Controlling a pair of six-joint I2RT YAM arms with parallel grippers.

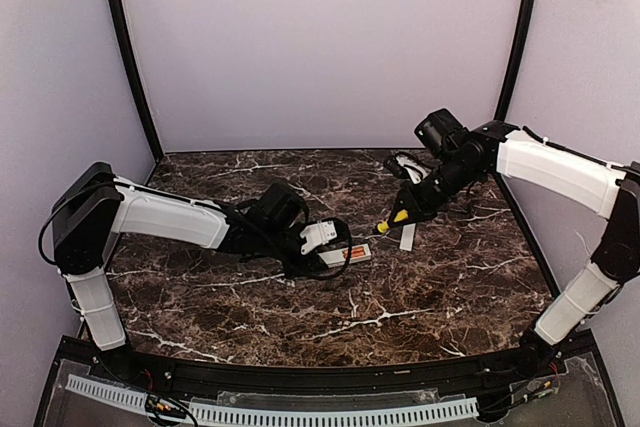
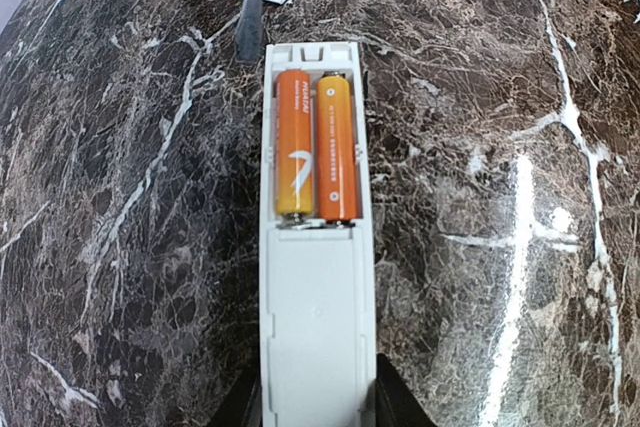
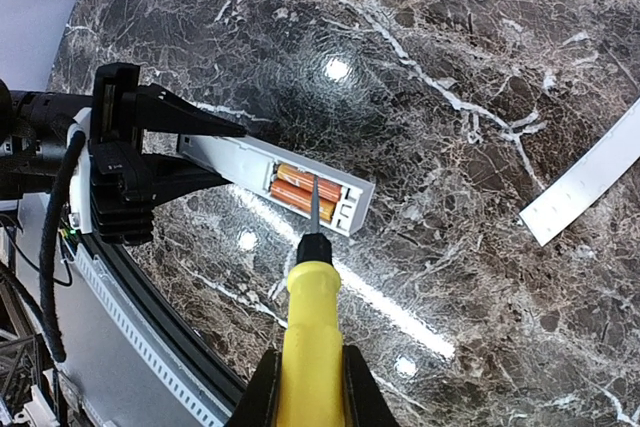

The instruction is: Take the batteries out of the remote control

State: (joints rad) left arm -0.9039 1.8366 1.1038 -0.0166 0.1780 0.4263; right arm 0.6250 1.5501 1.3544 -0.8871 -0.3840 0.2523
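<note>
I see the remote control [image 2: 320, 337], a slim white bar, positioned back side up near the middle of the table [image 1: 250, 317]. Its battery bay is uncovered at the end toward the right. The two batteries [image 2: 297, 142], short orange cylinders, sit side by side in the bay. They are parallel to the remote's length, and both are seated.

Glossy dark marble-look tabletop [image 2: 480, 97]. Slim white remote control [image 2: 318, 327]: matt plastic. Two orange cylindrical batteries [image 2: 296, 142]: smooth, shiny. Yellow-handled screwdriver [image 3: 310, 337]: smooth plastic grip, dark metal shaft.
</note>
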